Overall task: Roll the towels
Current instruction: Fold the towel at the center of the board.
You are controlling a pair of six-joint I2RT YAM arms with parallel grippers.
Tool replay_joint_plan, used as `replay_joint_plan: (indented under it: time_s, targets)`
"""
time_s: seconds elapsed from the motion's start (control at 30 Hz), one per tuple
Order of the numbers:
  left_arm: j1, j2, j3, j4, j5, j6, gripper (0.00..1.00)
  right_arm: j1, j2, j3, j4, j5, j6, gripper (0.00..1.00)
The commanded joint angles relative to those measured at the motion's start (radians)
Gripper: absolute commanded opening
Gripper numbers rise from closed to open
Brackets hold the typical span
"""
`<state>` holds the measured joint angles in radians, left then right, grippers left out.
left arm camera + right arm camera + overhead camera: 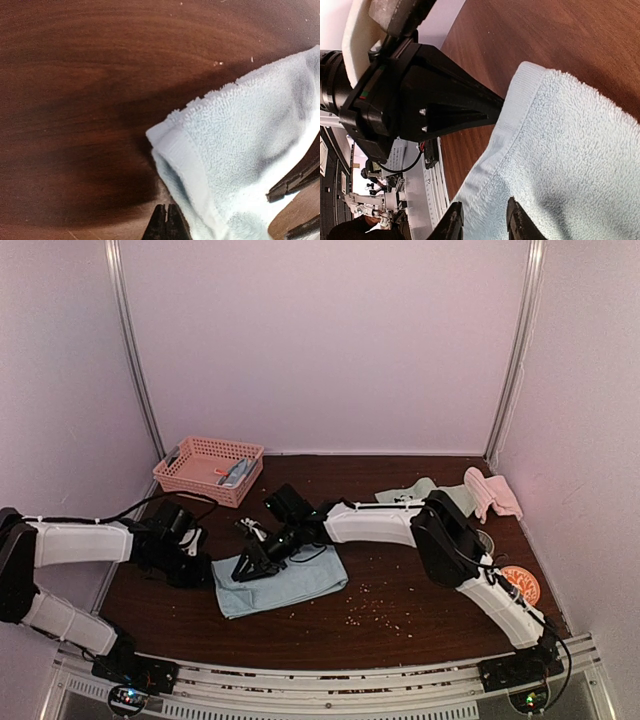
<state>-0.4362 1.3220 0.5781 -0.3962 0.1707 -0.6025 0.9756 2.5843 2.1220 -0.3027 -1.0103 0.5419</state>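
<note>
Towels: none visibly rolled, so the task is barely begun.
- Pink basket (190,480), far left: bluish item inside, possibly a towel, too small to tell.
- Left gripper (166,225): fingers together, tips at the corner of the light blue towel (290,585), which lies mostly flat at table centre.
- Right gripper (485,222): jaws slightly apart over the same towel's hem.
- Sage green towel (425,490) and pink towel (492,492): back right, bunched, untouched.

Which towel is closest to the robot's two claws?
The light blue towel in the middle: the left gripper and right gripper are right at its edge. The green towel and pink towel lie back on the right.
</note>
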Motion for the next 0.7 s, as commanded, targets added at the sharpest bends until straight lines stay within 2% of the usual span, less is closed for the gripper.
replay_joint_plan:
  time_s: [0.0, 0.13, 0.23, 0.47, 0.57, 0.67]
  targets:
    - [-0.007, -0.08, 0.064, -0.077, -0.08, -0.021, 0.0, -0.009, -0.055, 0.016, -0.055, -0.013, -0.088, 0.31]
    - [-0.007, -0.141, 0.136, -0.123, -0.112, -0.03, 0.0, -0.035, -0.12, -0.041, -0.133, -0.019, -0.187, 0.31]
    - [-0.007, -0.146, 0.176, -0.096, -0.068, -0.019, 0.0, -0.078, -0.171, -0.075, -0.22, 0.016, -0.319, 0.31]
    - [-0.032, -0.032, 0.19, 0.01, 0.074, -0.008, 0.0, -0.207, -0.256, -0.174, -0.308, 0.096, -0.505, 0.24]
    - [-0.049, 0.027, 0.184, 0.04, 0.152, 0.005, 0.0, -0.255, -0.237, -0.164, -0.323, 0.116, -0.532, 0.2]
    - [-0.06, 0.09, 0.181, 0.028, 0.141, 0.025, 0.0, -0.284, -0.177, -0.107, -0.383, 0.135, -0.561, 0.16]
